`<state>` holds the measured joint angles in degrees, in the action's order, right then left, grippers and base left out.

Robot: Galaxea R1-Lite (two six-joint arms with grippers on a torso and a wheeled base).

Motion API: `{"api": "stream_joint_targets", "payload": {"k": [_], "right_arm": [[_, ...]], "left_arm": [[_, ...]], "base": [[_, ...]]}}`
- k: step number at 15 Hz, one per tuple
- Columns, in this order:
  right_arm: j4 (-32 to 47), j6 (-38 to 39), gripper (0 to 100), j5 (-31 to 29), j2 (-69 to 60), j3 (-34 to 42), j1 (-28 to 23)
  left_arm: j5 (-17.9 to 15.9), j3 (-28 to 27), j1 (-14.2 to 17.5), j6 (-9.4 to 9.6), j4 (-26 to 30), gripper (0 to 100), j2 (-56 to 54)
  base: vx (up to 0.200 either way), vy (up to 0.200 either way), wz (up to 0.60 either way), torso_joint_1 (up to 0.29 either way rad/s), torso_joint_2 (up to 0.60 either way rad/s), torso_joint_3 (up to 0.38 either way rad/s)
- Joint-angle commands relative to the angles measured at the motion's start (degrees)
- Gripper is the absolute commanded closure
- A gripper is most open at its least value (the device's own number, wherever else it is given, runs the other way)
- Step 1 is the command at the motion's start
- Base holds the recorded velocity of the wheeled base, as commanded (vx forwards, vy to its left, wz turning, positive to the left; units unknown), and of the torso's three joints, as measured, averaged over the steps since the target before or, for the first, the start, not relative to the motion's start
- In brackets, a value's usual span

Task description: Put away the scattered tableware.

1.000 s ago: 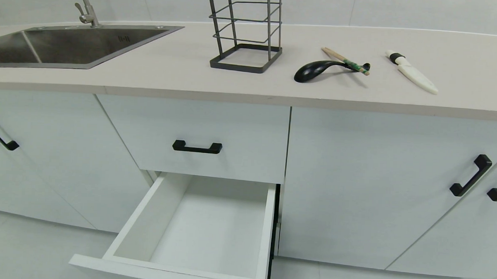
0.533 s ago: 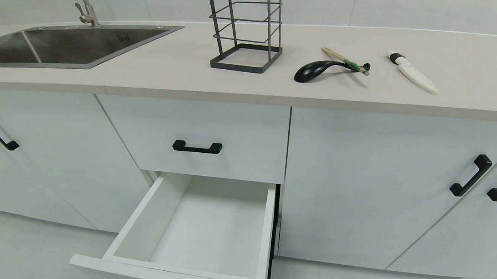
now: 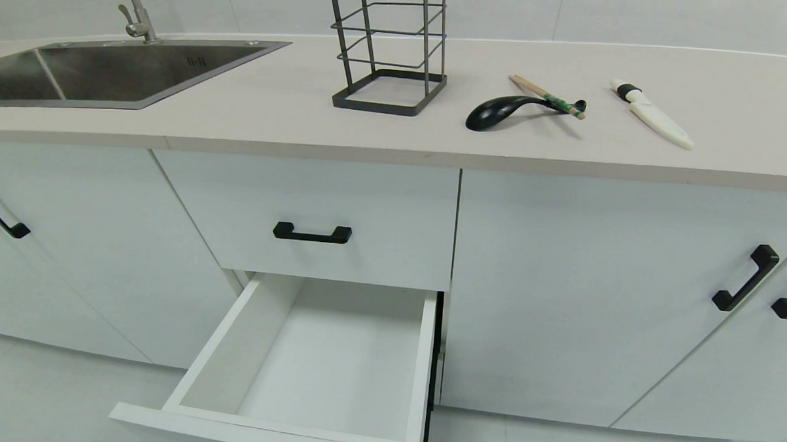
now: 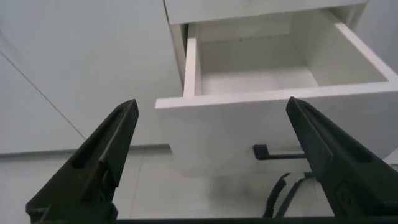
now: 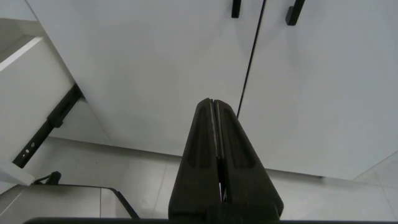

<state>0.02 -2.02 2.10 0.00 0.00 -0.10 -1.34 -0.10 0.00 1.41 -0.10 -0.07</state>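
Note:
On the counter (image 3: 240, 121) lie a black spoon (image 3: 502, 110), a pair of wooden chopsticks (image 3: 547, 96) resting across the spoon's handle, and a white knife with a black band (image 3: 652, 114) farther right. A lower white drawer (image 3: 316, 362) stands pulled out with nothing in it; it also shows in the left wrist view as the drawer (image 4: 273, 93). My left gripper (image 4: 211, 118) is open, low in front of the drawer's front panel. My right gripper (image 5: 214, 121) is shut on nothing, low before the cabinet doors (image 5: 186, 68).
A dark wire rack (image 3: 389, 51) stands on the counter left of the spoon. A steel sink (image 3: 104, 70) with a tap (image 3: 135, 12) is at the far left. A closed drawer with a black handle (image 3: 312, 232) sits above the open one.

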Motion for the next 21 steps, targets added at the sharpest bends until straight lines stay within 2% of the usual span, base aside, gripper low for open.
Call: {"api": "stream_joint_targets", "payload": {"k": [1,3,4,6,7,8,9,10,11,13,15,16,17,18,19,21], "right_arm": [[0.1,0.0,100,0.0,0.0,0.0,0.0],[0.1,0.1,100,0.0,0.0,0.0,0.0],[0.1,0.1,100,0.0,0.0,0.0,0.0],[0.1,0.1,100,0.0,0.0,0.0,0.0],[0.1,0.1,100,0.0,0.0,0.0,0.0],[0.1,0.1,100,0.0,0.0,0.0,0.0],[0.1,0.0,100,0.0,0.0,0.0,0.0],[0.1,0.0,100,0.0,0.0,0.0,0.0],[0.1,-0.1,100,0.0,0.0,0.0,0.0],[0.1,-0.2,100,-0.1,0.0,0.0,0.0],[0.1,-0.2,100,-0.1,0.0,0.0,0.0],[0.1,-0.1,100,-0.1,0.0,0.0,0.0],[0.1,-0.1,100,-0.2,0.0,0.0,0.0],[0.1,-0.1,100,-0.5,0.0,0.0,0.0],[0.0,-0.1,100,-0.5,0.0,0.0,0.0],[0.0,-0.1,100,-0.6,0.0,0.0,0.0]], "left_arm": [[1.0,-0.1,0.0,-1.59,0.1,0,0.1],[0.8,-0.1,0.0,-1.41,0.1,0,0.1],[0.6,-0.1,0.0,-0.62,0.2,0,0.1],[-1.6,-0.1,0.0,2.80,0.1,0,0.1],[-1.6,-0.1,0.0,2.63,0.1,0,0.1],[-1.1,-0.1,0.0,1.40,0.1,0,0.1],[1.5,0.0,0.0,-1.94,-0.4,0,0.1],[4.2,0.1,0.0,-3.70,-1.2,0,0.1],[4.3,0.1,0.0,-3.26,-0.8,0,0.1],[2.0,0.1,0.0,-1.41,-0.1,0,0.1],[0.2,0.1,0.0,1.84,0.0,0,0.1],[-0.8,0.1,0.0,2.10,0.0,0,0.1],[-0.2,0.1,0.0,2.19,0.0,0,0.1],[5.2,0.1,0.0,1.13,-0.1,0,0.1],[5.3,0.0,0.1,0.70,0.0,0,0.1],[4.2,0.0,0.1,2.10,0.0,0,0.1]], "base": [[0.000,0.000,0.00,0.000,0.00,0.000],[0.000,0.000,0.00,0.000,0.00,0.000],[0.000,0.000,0.00,0.000,0.00,0.000],[0.000,0.000,0.00,0.000,0.00,0.000],[0.000,0.000,0.00,0.129,-0.19,-0.027],[0.000,0.000,0.00,0.173,-0.12,-0.022],[0.000,0.000,0.00,0.212,-0.05,-0.105],[0.000,0.000,0.00,0.246,-0.03,-0.115],[0.000,0.000,0.00,0.246,-0.16,-0.203],[0.000,0.000,0.00,0.256,-0.51,-0.273],[0.000,0.000,0.00,0.095,-0.55,-0.102],[0.000,0.000,0.00,0.046,-0.21,-0.027],[0.000,0.000,0.00,0.022,-0.11,-0.036],[0.000,0.000,0.00,0.000,0.00,0.000],[0.000,0.000,0.00,0.000,0.00,0.000],[0.000,0.000,0.00,0.120,-0.22,-0.071]]}}
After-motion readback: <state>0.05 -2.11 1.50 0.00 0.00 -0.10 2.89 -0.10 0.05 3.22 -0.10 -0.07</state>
